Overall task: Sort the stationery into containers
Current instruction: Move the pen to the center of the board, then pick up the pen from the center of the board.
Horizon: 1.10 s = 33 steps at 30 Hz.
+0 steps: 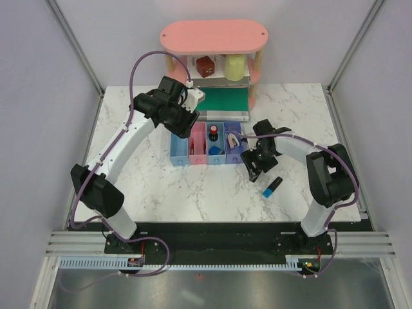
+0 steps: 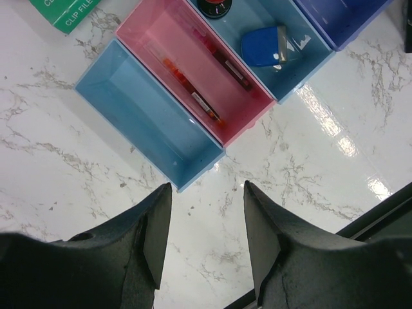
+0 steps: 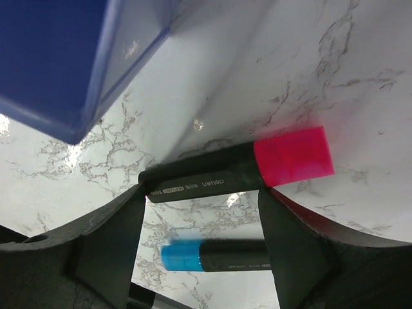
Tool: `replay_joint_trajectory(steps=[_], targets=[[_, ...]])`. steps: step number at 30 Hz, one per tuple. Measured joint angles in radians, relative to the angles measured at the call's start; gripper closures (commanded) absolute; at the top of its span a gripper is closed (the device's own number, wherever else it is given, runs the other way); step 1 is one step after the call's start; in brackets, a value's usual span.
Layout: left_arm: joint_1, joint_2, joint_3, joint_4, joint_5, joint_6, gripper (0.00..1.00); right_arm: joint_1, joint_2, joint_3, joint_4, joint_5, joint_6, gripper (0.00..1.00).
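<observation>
done so far: several small items sit in the containers (image 1: 188, 161), a row across the middle of the overhead view.
pink bin (image 2: 154, 32): holds the thin red pen (image 2: 187, 84), with what looks like a second slim pen beside it.
blue bin (image 2: 286, 77): holds the small blue piece (image 2: 264, 46); the red-black round piece (image 2: 212, 5) shows at the top edge of the left wrist view.
light blue bin (image 2: 138, 106): nothing in it.
purple-blue bin (image 3: 51, 58): something pale shows inside in the overhead view, too small to name.
pink-ended highlighter (image 3: 212, 177): not yet binned; it lies across the tips of the right gripper (image 3: 201, 209), just beside the purple-blue bin, centre of the right wrist view.
right gripper state: jaws stand wide; they do not pinch the highlighter.
blue-ended highlighter (image 1: 272, 187): loose on the table (image 2: 322, 161), lower right of the overhead view, apart from the bins.
left gripper (image 2: 206, 219): jaws part-way apart, nothing between them, hanging high over the light blue and pink bins.
left to do: by the look of it, both highlighters; roughly past the halfway mark.
</observation>
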Motion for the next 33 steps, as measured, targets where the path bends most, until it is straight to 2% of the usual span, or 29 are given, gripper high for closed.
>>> replay_joint_trajectory(steps=[7,11,15,18,19,21,24,28,29,32,33], targets=[[0.0,-0.008,-0.014,-0.003,-0.006,0.006,0.44,0.0,0.014,0.025,0.039,-0.004,0.029,0.18],[0.0,-0.008,-0.02,-0.006,-0.008,0.007,0.44,0.0,0.036,0.05,0.058,-0.005,0.048,0.08],[0.0,-0.014,-0.032,-0.006,-0.008,0.007,0.44,0.0,0.041,0.058,0.067,-0.021,0.051,0.1],[0.0,-0.027,-0.049,-0.008,-0.008,0.008,0.44,0.0,0.043,0.058,0.068,-0.024,0.051,0.2],[0.0,-0.029,-0.051,-0.01,-0.008,0.008,0.44,0.0,0.046,0.06,0.068,-0.022,0.052,0.31],[0.0,-0.032,-0.053,-0.013,-0.008,0.008,0.44,-0.001,0.051,0.064,0.069,-0.017,0.051,0.42],[0.0,-0.035,-0.053,-0.013,-0.008,0.008,0.44,-0.001,0.061,0.068,0.077,-0.006,0.056,0.51],[0.0,-0.043,-0.054,-0.013,-0.015,0.014,0.44,-0.003,0.064,0.069,0.085,0.016,0.057,0.59],[0.0,-0.046,-0.057,-0.012,-0.016,0.015,0.44,-0.004,0.064,0.068,0.087,0.021,0.056,0.64],[0.001,-0.06,-0.078,-0.013,-0.021,0.021,0.44,-0.008,0.064,0.064,0.094,0.035,0.054,0.87],[0.003,-0.064,-0.087,-0.01,-0.023,0.023,0.44,-0.011,0.064,0.064,0.097,0.034,0.05,0.99]])
